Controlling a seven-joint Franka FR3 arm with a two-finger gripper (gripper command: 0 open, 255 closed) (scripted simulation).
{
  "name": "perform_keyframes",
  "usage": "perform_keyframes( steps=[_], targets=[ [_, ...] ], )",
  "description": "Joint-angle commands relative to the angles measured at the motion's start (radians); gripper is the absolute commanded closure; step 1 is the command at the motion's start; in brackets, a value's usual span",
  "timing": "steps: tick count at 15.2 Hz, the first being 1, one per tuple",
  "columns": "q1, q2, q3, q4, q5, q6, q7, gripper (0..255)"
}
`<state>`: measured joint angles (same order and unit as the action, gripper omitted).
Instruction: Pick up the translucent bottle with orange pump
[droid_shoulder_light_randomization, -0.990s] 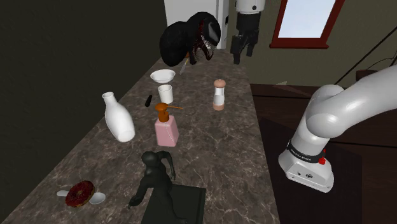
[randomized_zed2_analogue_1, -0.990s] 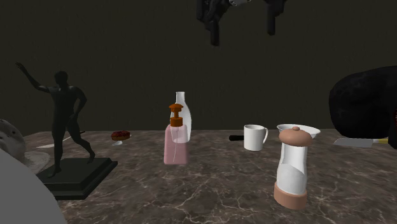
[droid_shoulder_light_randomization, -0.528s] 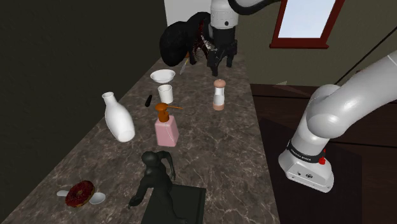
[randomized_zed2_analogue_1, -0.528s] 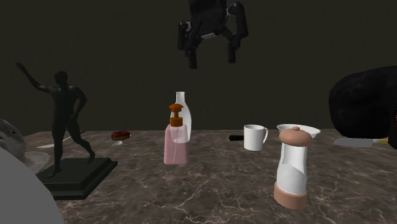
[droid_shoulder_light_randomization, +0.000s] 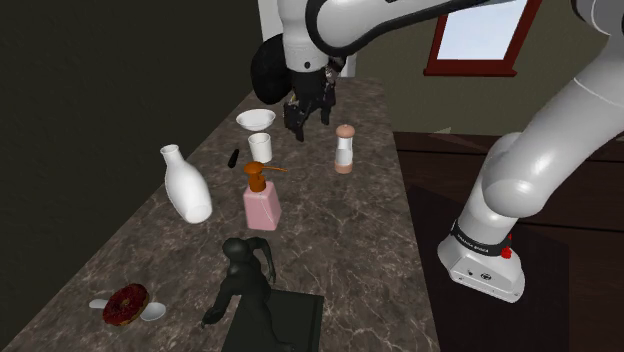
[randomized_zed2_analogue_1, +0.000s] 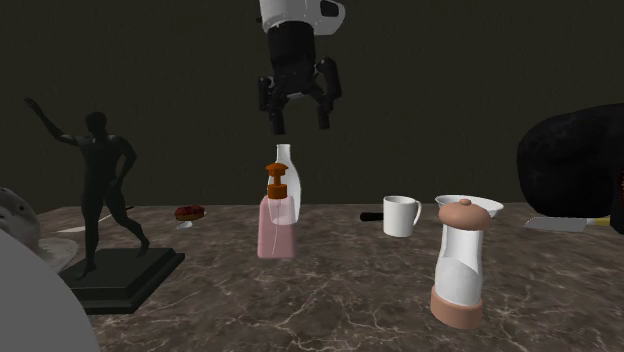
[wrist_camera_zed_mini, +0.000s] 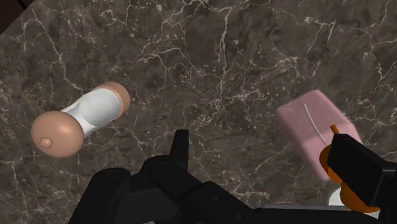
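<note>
The black end effector (randomized_zed2_analogue_1: 300, 122), spread and empty, has swung in to hang above the pink translucent bottle with orange pump (randomized_zed2_analogue_1: 277, 226). Centring on it and descending look like what remains

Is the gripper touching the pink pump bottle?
Apart. The second exterior view shows the gripper hanging above the pump bottle, a clear gap between them.

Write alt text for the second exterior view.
A black gripper hangs open above a translucent pink bottle with an orange pump on a dark marbled counter. A dark statue stands left of it, a white mug and a tan-capped shaker right.
</note>
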<state>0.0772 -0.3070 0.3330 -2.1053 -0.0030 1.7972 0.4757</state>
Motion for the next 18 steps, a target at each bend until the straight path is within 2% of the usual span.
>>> perform_keyframes(
  steps=[1, 6, 12, 18],
  targets=[
    [0.003, 0.071, 0.032, 0.037, -0.021, 0.029, 0.047, 0],
    [0.023, 0.262, 0.100, 0.169, -0.103, 0.059, 0.169, 0],
    [0.082, 0.492, 0.138, 0.360, -0.224, 0.051, 0.299, 0],
    [0.084, 0.510, 0.133, 0.302, -0.238, 0.124, 0.315, 0]
  ],
)
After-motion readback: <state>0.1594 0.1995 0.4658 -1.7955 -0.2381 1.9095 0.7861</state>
